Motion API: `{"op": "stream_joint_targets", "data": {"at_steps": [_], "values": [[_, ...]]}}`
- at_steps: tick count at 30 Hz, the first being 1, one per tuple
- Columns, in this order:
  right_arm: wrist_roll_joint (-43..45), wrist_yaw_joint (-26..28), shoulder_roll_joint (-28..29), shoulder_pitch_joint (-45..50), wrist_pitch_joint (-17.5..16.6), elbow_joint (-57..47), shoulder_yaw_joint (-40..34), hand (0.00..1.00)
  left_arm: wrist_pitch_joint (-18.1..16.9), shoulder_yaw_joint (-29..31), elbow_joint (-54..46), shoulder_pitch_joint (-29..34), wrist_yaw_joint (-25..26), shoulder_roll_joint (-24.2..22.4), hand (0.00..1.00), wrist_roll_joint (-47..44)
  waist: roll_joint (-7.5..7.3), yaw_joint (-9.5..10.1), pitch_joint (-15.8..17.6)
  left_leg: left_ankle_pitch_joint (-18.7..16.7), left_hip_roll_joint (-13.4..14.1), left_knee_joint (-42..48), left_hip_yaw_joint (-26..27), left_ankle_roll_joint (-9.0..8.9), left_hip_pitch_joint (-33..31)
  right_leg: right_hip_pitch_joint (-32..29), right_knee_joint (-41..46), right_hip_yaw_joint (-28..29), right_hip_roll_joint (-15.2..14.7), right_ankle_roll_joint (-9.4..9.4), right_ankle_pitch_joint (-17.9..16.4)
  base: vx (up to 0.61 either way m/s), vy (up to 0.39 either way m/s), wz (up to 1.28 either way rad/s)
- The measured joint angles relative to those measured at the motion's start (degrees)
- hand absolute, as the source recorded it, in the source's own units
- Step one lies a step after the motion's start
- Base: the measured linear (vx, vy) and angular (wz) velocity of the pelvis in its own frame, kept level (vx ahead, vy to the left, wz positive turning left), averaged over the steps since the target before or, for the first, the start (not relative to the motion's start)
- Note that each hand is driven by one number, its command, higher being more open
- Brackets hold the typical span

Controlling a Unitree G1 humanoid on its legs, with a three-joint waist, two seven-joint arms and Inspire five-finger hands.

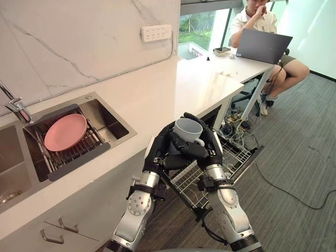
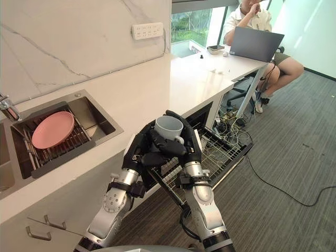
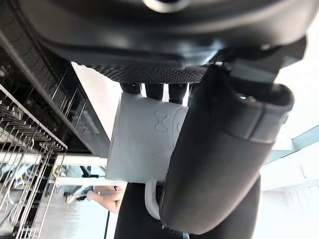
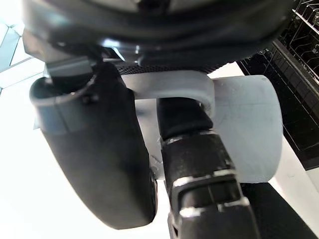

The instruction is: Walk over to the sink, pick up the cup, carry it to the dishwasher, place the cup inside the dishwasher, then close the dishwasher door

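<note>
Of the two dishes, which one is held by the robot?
The grey cup, gripped by the left hand and right hand; the pink plate rests in the sink.

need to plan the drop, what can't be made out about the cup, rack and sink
Cup base: hidden by the left hand and right hand, eye views.
Rack near end: behind both hands, eye views.
Sink left basin: cut off by the eye views' left edge.

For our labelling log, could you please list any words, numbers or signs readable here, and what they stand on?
No text can be read.
On the cup: a faint raised mark, not legible.
On the wall socket strip: anything printed is too small to read.
</note>
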Motion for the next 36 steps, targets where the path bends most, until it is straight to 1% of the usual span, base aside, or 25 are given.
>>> {"op": "stream_joint_targets", "data": {"at_steps": [3,6,10,14,18,24,27,30,36], "values": [[-4.14,-0.40,0.86,0.26,0.00,-0.45,-0.43,0.30,-0.31,0.63,-0.34,1.10,1.67,-2.02,0.90,2.63,0.00,0.04,0.00,0.00,0.01,0.00,-0.08,0.00,-0.04,0.02,-0.03,-0.06,0.02,0.01,0.00,0.00,0.000,0.00],[-12.48,-1.25,2.38,1.66,0.00,-2.31,-1.19,0.30,-1.06,1.42,-0.48,1.79,2.66,-3.49,0.90,6.05,0.00,0.06,0.02,-0.01,0.04,-0.01,-0.25,-0.01,-0.10,0.09,-0.04,-0.18,0.03,0.01,-0.01,0.00,0.000,0.00],[-18.74,-1.57,3.98,4.27,-0.02,-5.47,-1.71,0.30,-1.92,1.42,-2.06,3.40,2.69,-3.75,0.90,7.68,0.00,0.02,0.08,-0.07,0.04,-0.02,-0.32,-0.06,-0.20,0.07,-0.11,-0.28,0.03,0.05,-0.04,0.00,0.000,0.00],[-25.20,-2.04,4.13,6.09,-0.04,-6.88,-2.11,0.30,-2.47,1.43,-2.07,4.64,2.36,-3.96,0.90,8.56,0.05,0.01,0.29,-0.09,0.07,-0.02,-0.59,-0.08,-0.57,-0.10,-0.12,-0.58,0.04,0.12,-0.10,-0.01,-0.006,0.03],[-28.62,-2.17,4.15,7.73,-0.06,-7.18,-2.20,0.30,-2.45,1.65,-1.83,6.16,1.04,-4.28,0.90,8.42,0.04,0.02,0.61,-0.11,0.07,-0.02,-0.95,-0.11,-1.00,-0.26,-0.13,-0.98,0.02,0.23,-0.24,0.00,-0.002,0.04],[-33.59,-2.43,4.07,10.87,-0.04,-6.97,-3.24,0.30,-2.42,2.24,1.03,8.06,-2.55,-5.44,0.90,7.91,0.07,0.01,1.39,-0.13,0.06,0.00,-1.75,-0.13,-1.56,-0.34,-0.24,-1.54,-0.02,0.43,-0.40,0.01,-0.011,0.06],[-33.87,-2.49,4.09,11.06,-0.04,-5.55,-3.85,0.30,-2.25,2.33,2.92,8.12,-3.82,-6.04,0.90,6.31,0.12,-0.03,2.55,-0.12,0.03,-0.01,-1.92,-0.12,-1.65,-0.31,-0.24,-1.69,-0.06,0.45,-0.43,0.00,-0.004,0.01],[-33.83,-2.49,4.25,11.40,0.00,-2.39,-4.52,0.30,-1.23,2.46,5.63,8.43,-5.38,-6.10,0.90,4.39,0.14,0.00,2.83,-0.12,0.03,-0.01,-2.40,-0.12,-1.91,-0.30,-0.23,-2.12,-0.09,0.53,-0.58,-0.01,-0.013,0.07],[-35.55,-2.98,4.62,12.40,0.25,0.00,-4.61,0.30,-0.94,2.59,7.86,10.09,-6.18,-6.24,0.90,2.87,0.09,0.07,3.55,-0.12,0.02,0.00,-3.31,-0.12,-2.42,-0.18,-0.24,-3.18,-0.16,0.59,-0.74,0.01,-0.012,0.09]]}}
